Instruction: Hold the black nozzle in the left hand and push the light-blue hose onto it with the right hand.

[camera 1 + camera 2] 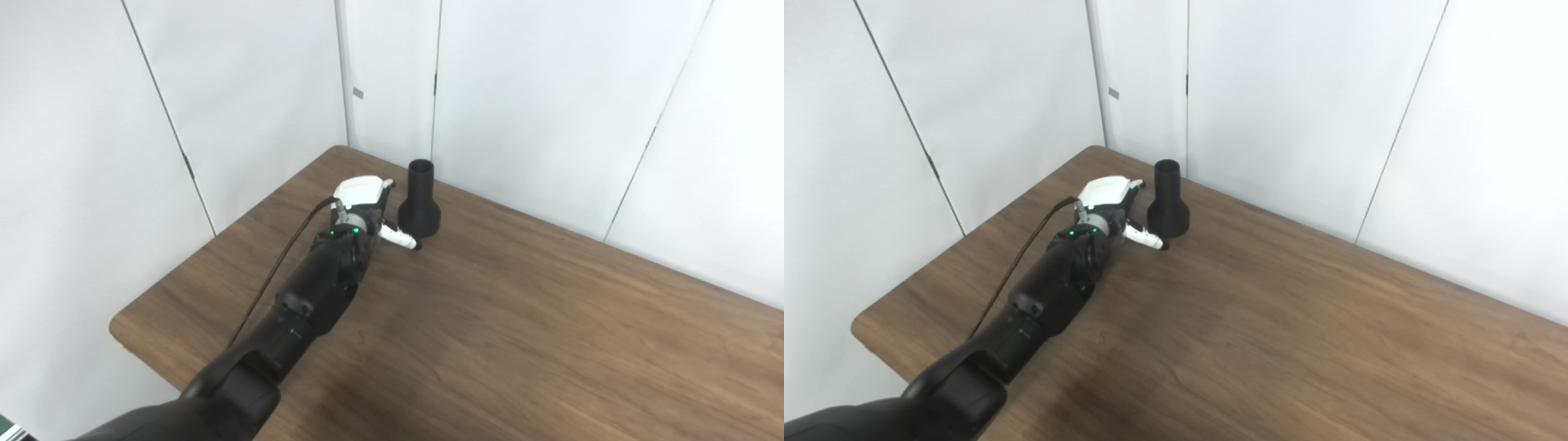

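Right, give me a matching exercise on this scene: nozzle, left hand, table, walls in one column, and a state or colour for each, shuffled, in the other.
Column one:
1. black nozzle
2. left hand
3. table
4. walls

Column two:
A. plain white panels behind the work
B. stands upright, narrow end up
C. dark wood grain
D. open beside the nozzle, thumb stretched toward its base

Pairs: 1-B, 2-D, 3-C, 4-A
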Tool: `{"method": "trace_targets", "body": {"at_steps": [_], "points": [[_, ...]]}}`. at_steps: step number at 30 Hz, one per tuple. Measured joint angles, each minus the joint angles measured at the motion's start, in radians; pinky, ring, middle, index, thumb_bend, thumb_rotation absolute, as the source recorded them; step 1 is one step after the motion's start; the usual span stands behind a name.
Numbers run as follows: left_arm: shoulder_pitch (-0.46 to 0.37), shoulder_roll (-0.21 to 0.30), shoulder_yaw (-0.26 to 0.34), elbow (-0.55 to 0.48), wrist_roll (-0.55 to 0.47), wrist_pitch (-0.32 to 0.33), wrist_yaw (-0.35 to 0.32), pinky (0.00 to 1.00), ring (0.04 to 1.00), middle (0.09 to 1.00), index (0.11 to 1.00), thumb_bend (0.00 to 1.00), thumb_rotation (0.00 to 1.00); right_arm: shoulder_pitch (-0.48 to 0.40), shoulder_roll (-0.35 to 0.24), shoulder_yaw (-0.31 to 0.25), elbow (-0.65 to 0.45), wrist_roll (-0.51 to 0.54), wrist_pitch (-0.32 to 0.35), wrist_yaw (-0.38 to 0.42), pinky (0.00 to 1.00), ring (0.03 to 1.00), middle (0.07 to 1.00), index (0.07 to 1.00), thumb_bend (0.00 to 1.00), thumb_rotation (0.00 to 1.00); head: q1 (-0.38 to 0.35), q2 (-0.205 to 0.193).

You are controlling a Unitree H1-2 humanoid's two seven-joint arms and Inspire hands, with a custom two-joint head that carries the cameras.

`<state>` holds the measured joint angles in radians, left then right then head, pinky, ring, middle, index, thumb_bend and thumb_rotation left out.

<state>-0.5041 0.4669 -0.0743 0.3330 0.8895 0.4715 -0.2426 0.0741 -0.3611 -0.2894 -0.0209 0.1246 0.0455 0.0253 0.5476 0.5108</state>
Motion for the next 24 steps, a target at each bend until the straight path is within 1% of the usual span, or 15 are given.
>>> {"method": "trace_targets", "body": {"at_steps": [2,8,12,15,18,20,21,24], "points": [[-0.003,-0.002,-0.003,0.004,-0.001,0.0,0.001,0.99,0.99,0.972,0.949,1.0,0.45,0.001,0.0,0.0,-0.002,0.0,0.001,0.0,0.57,0.559,0.556,0.492,0.48,0.15,-0.005,0.002],[-0.012,-0.006,-0.022,0.017,-0.002,0.002,0.016,1.0,0.991,0.978,0.94,1.0,0.44,0.011,0.001,0.001,-0.037,-0.002,0.04,-0.007,0.55,0.544,0.554,0.49,0.48,0.15,-0.014,0.006],[-0.027,-0.012,-0.024,0.041,-0.008,0.003,0.026,0.98,0.994,0.987,0.937,1.0,0.43,0.015,0.0,0.005,-0.044,-0.021,0.042,-0.01,0.53,0.534,0.552,0.489,0.48,0.15,-0.018,0.006],[-0.034,-0.019,-0.021,0.047,-0.024,0.005,0.039,1.0,0.992,0.986,0.936,1.0,0.41,0.016,0.001,0.005,-0.045,-0.025,0.042,-0.012,0.52,0.53,0.552,0.489,0.48,0.15,-0.026,0.009],[-0.038,-0.019,-0.029,0.055,-0.04,0.005,0.05,1.0,0.984,0.98,0.936,1.0,0.43,0.017,0.001,0.005,-0.046,-0.024,0.042,-0.013,0.5,0.522,0.549,0.488,0.48,0.15,-0.029,0.011],[-0.044,-0.018,-0.04,0.067,-0.042,0.004,0.055,0.97,0.983,0.984,0.936,1.0,0.45,0.019,0.002,0.005,-0.056,-0.025,0.053,-0.017,0.48,0.518,0.548,0.487,0.48,0.15,-0.029,0.011],[-0.049,-0.019,-0.042,0.076,-0.043,0.004,0.058,0.91,0.978,0.984,0.93,1.0,0.44,0.021,0.002,0.005,-0.065,-0.025,0.062,-0.018,0.48,0.518,0.55,0.487,0.48,0.15,-0.029,0.011],[-0.061,-0.022,-0.043,0.094,-0.058,0.004,0.072,0.87,0.981,0.986,0.929,1.0,0.43,0.03,0.003,0.005,-0.074,-0.026,0.065,-0.019,0.47,0.52,0.554,0.487,0.48,0.15,-0.034,0.014]]}}
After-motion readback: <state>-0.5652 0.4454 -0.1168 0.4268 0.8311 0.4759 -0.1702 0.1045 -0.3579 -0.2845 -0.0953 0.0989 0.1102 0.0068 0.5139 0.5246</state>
